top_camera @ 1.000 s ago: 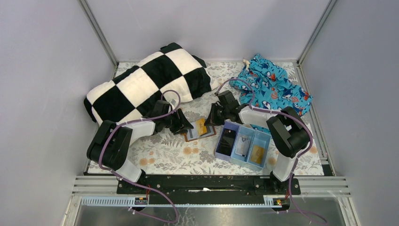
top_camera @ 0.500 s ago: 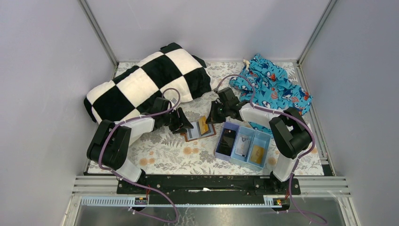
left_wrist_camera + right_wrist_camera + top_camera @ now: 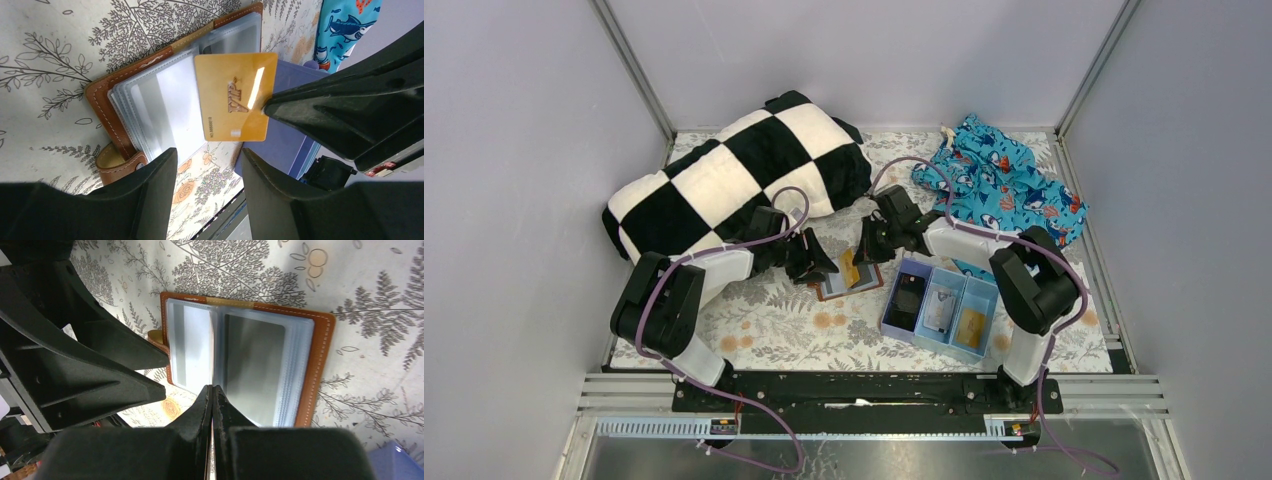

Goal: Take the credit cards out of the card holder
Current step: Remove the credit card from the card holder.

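At the far left of the table (image 3: 774,330) lies a black and white pillow (image 3: 734,180). Next comes the left gripper (image 3: 809,262), its jaws apart, just beside the left side of the card holder (image 3: 849,283). The card holder lies open near the middle of the table. Over its clear pockets the right gripper (image 3: 867,250) is clamped on a gold card (image 3: 235,97). Just to the right sits a blue tray (image 3: 904,337) with a black card (image 3: 908,298), a pale card (image 3: 939,310) and a second gold card (image 3: 970,324), one in each box. A blue shark cloth (image 3: 1004,180) fills the far right corner
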Robot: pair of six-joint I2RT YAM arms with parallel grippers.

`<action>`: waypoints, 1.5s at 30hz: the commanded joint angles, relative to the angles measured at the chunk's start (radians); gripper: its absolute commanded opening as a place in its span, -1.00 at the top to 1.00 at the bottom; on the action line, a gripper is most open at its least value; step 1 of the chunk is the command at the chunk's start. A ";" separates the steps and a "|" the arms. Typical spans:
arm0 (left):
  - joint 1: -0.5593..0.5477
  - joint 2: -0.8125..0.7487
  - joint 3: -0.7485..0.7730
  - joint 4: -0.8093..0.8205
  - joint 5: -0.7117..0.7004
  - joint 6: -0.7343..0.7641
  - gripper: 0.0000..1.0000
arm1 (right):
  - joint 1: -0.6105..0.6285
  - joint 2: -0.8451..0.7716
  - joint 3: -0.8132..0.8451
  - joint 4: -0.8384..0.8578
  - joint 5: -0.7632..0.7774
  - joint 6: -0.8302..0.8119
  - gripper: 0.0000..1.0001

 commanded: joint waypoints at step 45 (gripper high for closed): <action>-0.003 0.104 -0.034 0.238 0.044 -0.085 -0.13 | 0.026 0.090 0.047 0.078 -0.145 0.041 0.51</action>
